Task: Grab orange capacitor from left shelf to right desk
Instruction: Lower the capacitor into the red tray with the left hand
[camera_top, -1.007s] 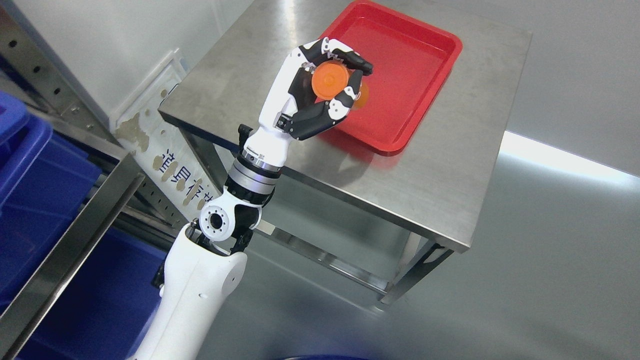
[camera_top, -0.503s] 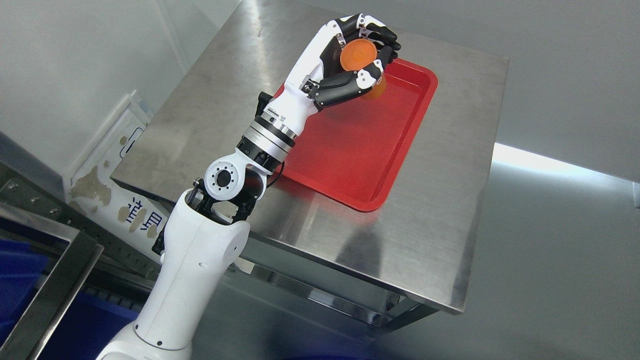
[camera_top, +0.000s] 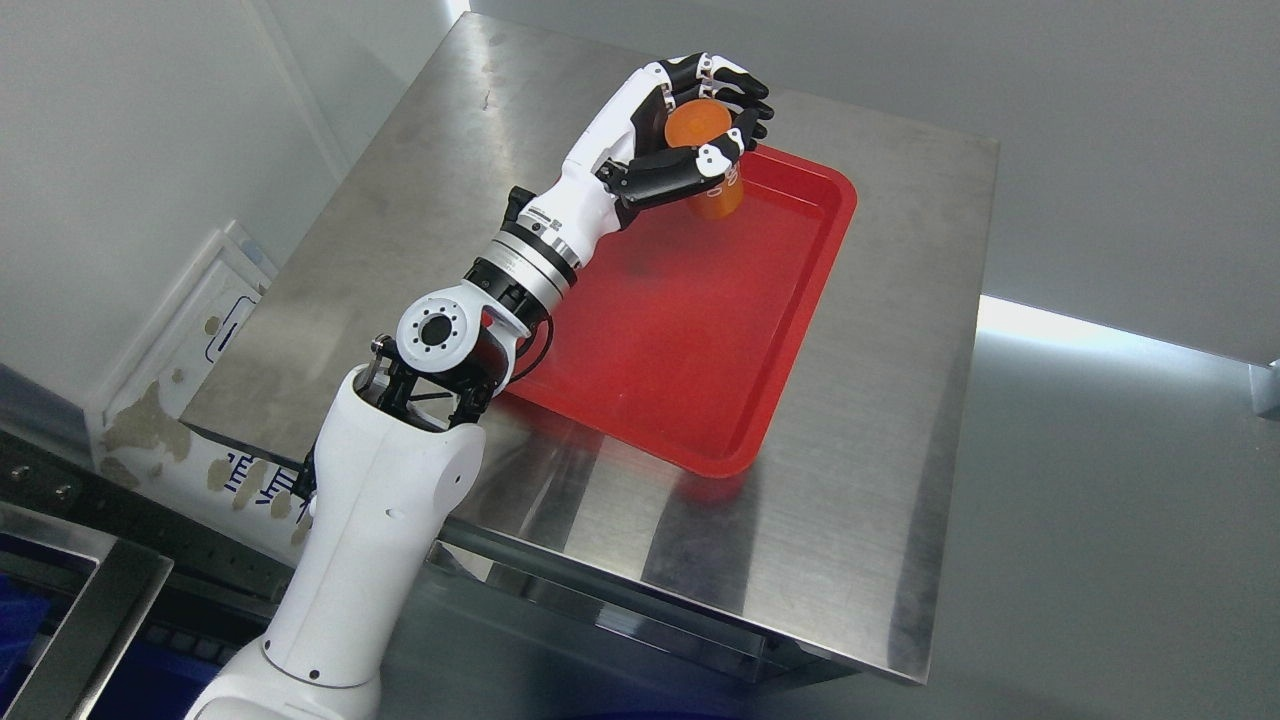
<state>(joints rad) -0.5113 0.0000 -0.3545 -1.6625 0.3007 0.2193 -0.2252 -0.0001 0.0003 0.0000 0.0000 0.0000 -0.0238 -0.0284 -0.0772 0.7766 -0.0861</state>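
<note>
The left hand (camera_top: 690, 125) is curled around the orange capacitor (camera_top: 705, 165), thumb on one side and fingers (camera_top: 735, 85) wrapped over the other. The capacitor is a short cylinder; its long axis stands nearly upright, tilted slightly, with the round flat top facing up toward the camera. It hangs over the far corner of the red tray (camera_top: 700, 340), whether touching the tray floor cannot be told. The tray lies on the steel counter (camera_top: 900, 420).

Single head view, high, angled down at steel desk (camera_top: 880, 480), fairly near, seemingly tilted
</note>
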